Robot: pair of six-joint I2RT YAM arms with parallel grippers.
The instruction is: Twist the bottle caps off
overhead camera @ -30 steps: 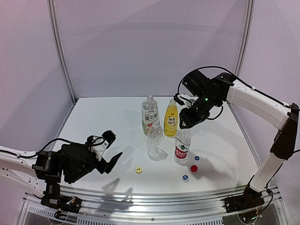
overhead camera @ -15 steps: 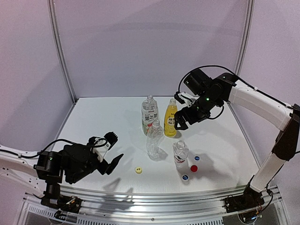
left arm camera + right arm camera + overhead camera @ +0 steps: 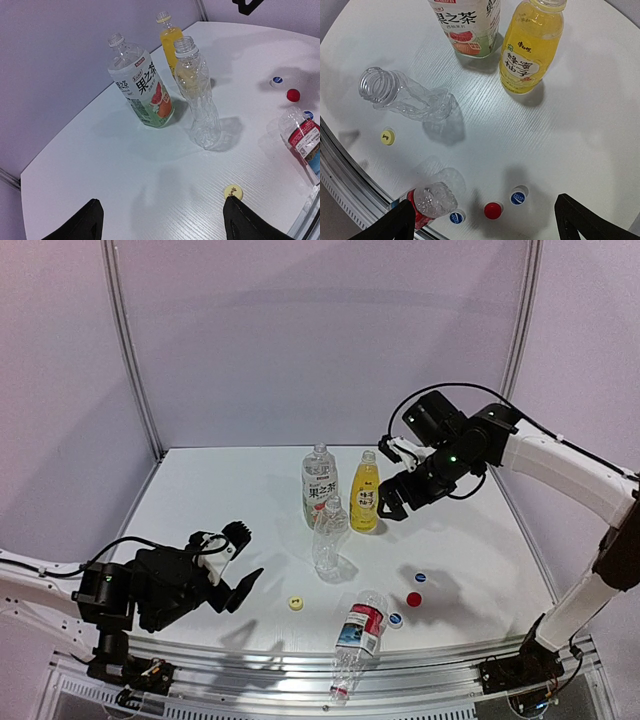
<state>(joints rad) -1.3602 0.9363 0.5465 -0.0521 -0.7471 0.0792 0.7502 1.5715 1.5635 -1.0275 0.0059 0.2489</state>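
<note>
All four bottles show open necks, and their caps lie loose on the counter point(image 3: 200, 490): the yellow cap point(image 3: 296, 603) near the front, with the red cap point(image 3: 413, 599) to its right between one blue-and-white cap point(image 3: 421, 578) and the other blue-and-white cap point(image 3: 396, 619). The caps are small, hard and light, so they should skid easily and are best pinched across the ribbed rim. The fruit-label bottle point(image 3: 319, 485), the yellow bottle point(image 3: 365, 496) and the clear plain bottle point(image 3: 329, 538) stand upright close together. The red-label bottle point(image 3: 358, 632) lies on its side at the near edge, its neck reaching out over the rail point(image 3: 250, 672). The clear bottles look empty and thin-walled, so they will likely dent and tip under a light push. The stiffer neck or shoulder is probably the safer place to hold them. The left fingers point(image 3: 243, 586) are spread wide and empty, and that arm is held low over the near left of the counter, pointing toward the bottles. The right fingers point(image 3: 386, 507) are also wide apart and hold nothing. The right arm reaches in high from the right, with the wrist angled down just beside the yellow bottle.
</note>
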